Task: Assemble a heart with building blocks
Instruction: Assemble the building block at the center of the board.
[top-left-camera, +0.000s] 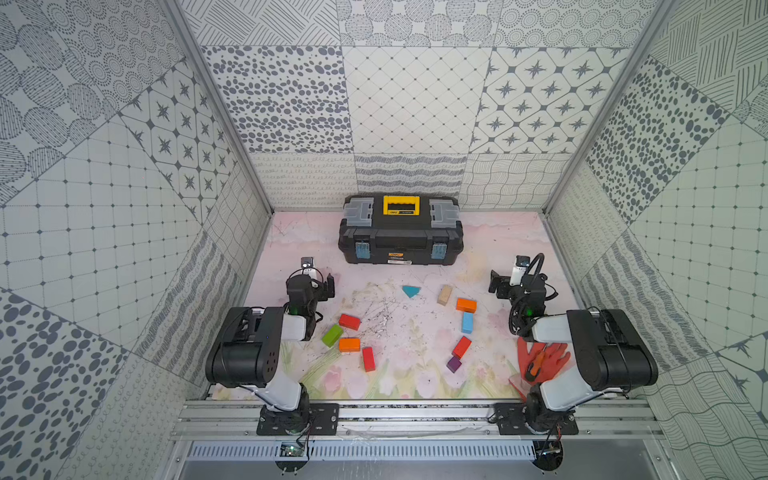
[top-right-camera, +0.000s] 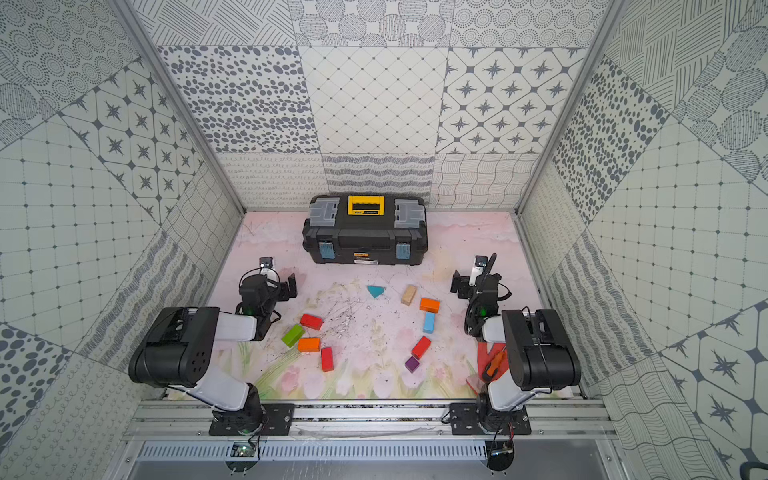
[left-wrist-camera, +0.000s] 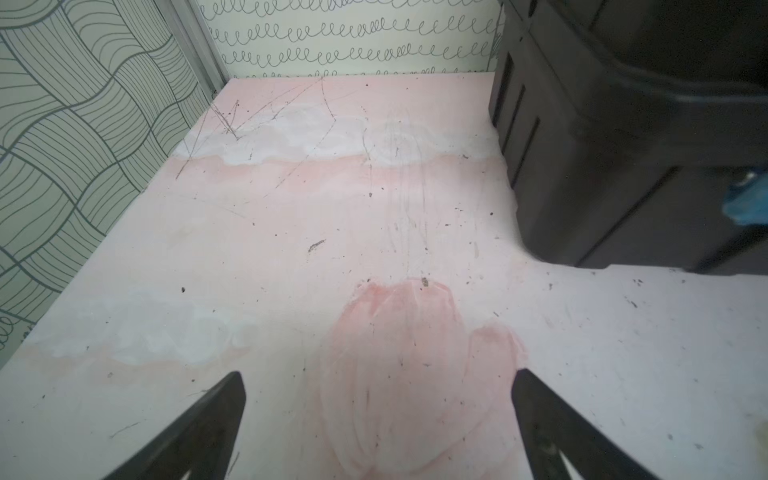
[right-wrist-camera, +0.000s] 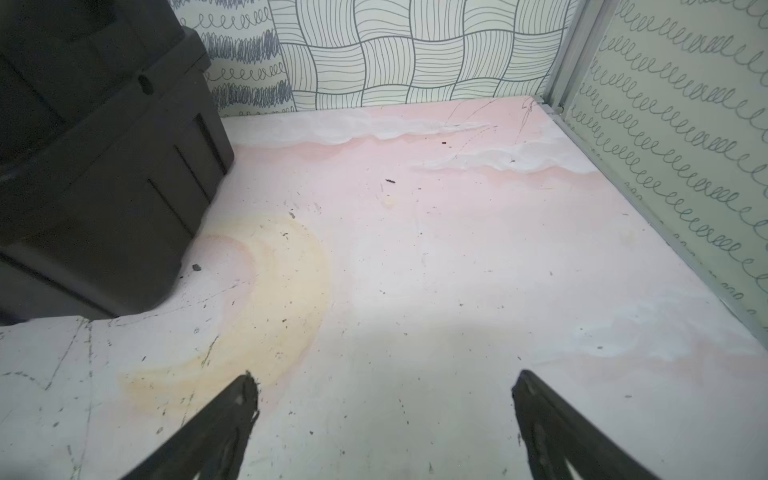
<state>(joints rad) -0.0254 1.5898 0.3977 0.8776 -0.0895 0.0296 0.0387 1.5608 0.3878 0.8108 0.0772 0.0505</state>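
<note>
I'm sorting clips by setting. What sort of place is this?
Probably a robot test cell: patterned panel walls enclose a table, a left arm and right arm are bolted to a rail at its front, and building blocks lie scattered before a toolbox.

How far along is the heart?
Done: nothing joined. The teal triangle lies alone, and two loose groups sit apart, one around the green block, one around the blue block and purple cube. In hand: nothing; left claw and right claw are open and empty. Left: the whole outline.
</note>
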